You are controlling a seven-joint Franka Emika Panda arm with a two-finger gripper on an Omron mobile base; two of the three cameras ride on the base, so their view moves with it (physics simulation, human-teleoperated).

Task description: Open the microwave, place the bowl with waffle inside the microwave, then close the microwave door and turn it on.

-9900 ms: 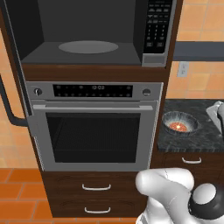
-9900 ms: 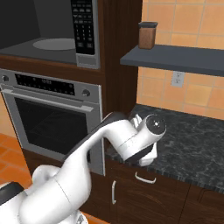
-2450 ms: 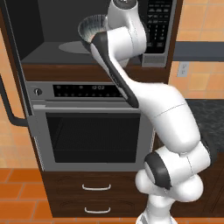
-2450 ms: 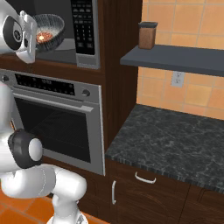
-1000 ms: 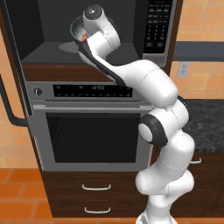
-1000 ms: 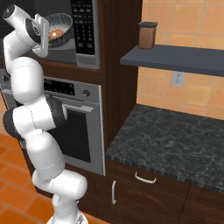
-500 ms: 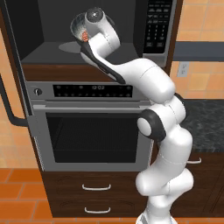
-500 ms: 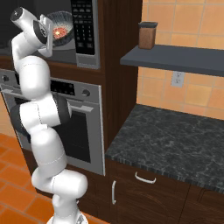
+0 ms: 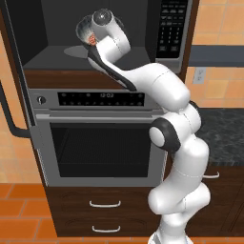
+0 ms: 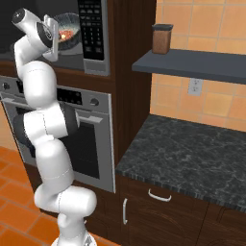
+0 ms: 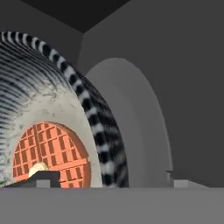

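The microwave [image 9: 171,52] stands open, its door [image 9: 6,107] swung out edge-on at the far left. My arm reaches into the dark cavity. The ribbed grey bowl [image 9: 85,29] [image 10: 72,21] holding the reddish-orange waffle [image 10: 66,33] [image 11: 57,153] is inside, over the round grey turntable [image 11: 140,131] [image 9: 74,50]. Whether the bowl rests on the turntable I cannot tell. My gripper [image 11: 109,177] [image 10: 55,32] is open at the bowl's rim, one fingertip [image 11: 43,177] over the waffle side and the other outside the bowl [image 11: 52,87].
The black keypad [image 9: 170,26] runs down the microwave's right side. A silver oven [image 9: 100,143] sits directly below, with drawers under it. To the right are a dark stone counter [image 10: 192,149] and a shelf carrying a brown jar [image 10: 162,38].
The bowl came from the counter up into the microwave cavity, moving left and deeper over the last seconds. Hand and bowl have hardly shifted in the last half second.
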